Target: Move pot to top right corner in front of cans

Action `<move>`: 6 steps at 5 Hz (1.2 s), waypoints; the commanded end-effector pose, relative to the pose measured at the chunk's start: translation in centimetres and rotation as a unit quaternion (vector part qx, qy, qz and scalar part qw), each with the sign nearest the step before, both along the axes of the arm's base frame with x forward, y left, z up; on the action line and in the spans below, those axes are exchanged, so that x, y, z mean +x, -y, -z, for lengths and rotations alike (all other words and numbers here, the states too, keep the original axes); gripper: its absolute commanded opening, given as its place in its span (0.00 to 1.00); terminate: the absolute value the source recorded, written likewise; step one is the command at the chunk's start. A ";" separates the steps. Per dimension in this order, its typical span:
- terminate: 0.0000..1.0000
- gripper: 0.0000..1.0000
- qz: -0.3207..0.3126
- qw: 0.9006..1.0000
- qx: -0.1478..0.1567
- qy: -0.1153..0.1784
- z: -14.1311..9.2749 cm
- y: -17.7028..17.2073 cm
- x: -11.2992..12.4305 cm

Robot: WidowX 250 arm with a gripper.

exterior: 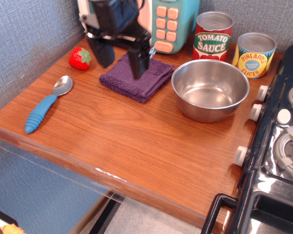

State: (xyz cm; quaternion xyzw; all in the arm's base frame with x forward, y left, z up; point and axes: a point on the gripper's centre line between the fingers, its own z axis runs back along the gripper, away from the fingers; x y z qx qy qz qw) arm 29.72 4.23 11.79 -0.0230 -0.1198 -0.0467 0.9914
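Observation:
The shiny steel pot (210, 89) stands on the wooden counter at the back right, empty. Just behind it are two cans: the red tomato sauce can (213, 36) and the yellow and blue pineapple slices can (254, 54). My gripper (120, 62) is black, open and empty. It hangs over the left part of the purple cloth (136, 75), well to the left of the pot, one finger (138, 62) over the cloth and the other finger (103, 53) beside the strawberry.
A toy microwave (156, 22) stands at the back behind the gripper. A red toy strawberry (80, 58) and a blue-handled spoon (45, 105) lie at the left. A toy stove (283, 141) with knobs borders the counter's right edge. The counter's front edge (107, 175) drops off.

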 end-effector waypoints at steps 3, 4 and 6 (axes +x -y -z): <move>0.00 1.00 0.026 1.000 0.009 0.010 -0.6 -1.3 -0.4; 0.00 1.00 0.026 1.000 0.009 0.010 -0.6 -1.3 -0.4; 1.00 1.00 0.026 1.000 0.009 0.010 -0.6 -1.3 -0.4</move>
